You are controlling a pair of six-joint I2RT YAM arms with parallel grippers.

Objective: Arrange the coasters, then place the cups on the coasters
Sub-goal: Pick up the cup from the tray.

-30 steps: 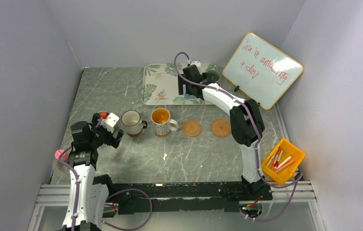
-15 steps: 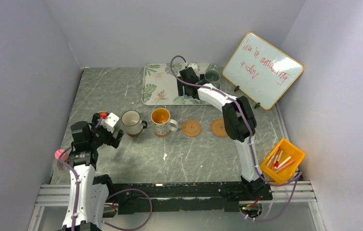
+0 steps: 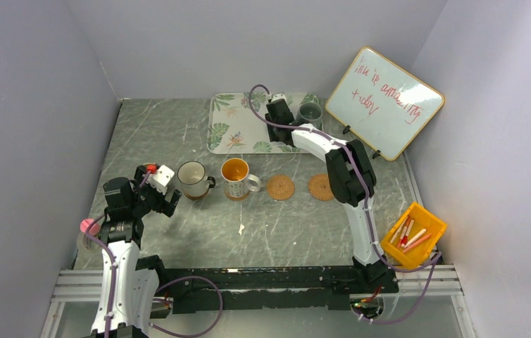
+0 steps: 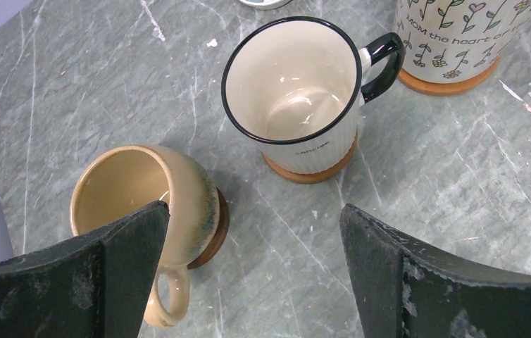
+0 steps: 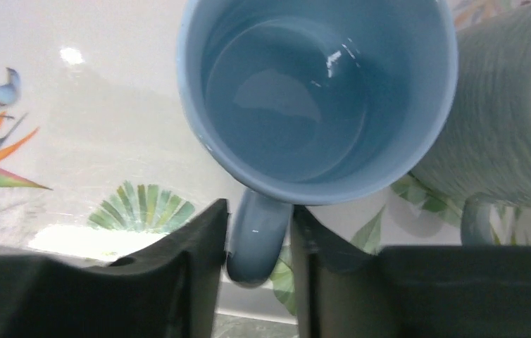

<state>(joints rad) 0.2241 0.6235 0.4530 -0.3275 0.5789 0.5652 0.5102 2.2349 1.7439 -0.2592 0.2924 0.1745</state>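
Note:
On the leaf-print tray [image 5: 72,141], my right gripper [image 5: 257,246] is shut on the handle of the light blue cup [image 5: 319,91]. The grey-green cup [image 5: 495,141] stands close on its right. In the top view the right gripper [image 3: 278,116] covers the blue cup. My left gripper [image 4: 255,282] hangs open above the table, holding nothing. A tan cup [image 4: 143,197], a white cup with dark rim [image 4: 294,91] and a patterned cup [image 4: 460,35] each stand on a coaster. Two woven coasters [image 3: 280,186] [image 3: 322,186] lie bare.
A whiteboard [image 3: 384,102] leans at the back right, just beyond the tray [image 3: 238,127]. A yellow bin [image 3: 414,236] of pens sits at the right edge. Grey walls close in the table on three sides.
My right gripper shifted a little to the left over the tray and its jaws closed onto the light blue cup's handle. The left arm has not moved.

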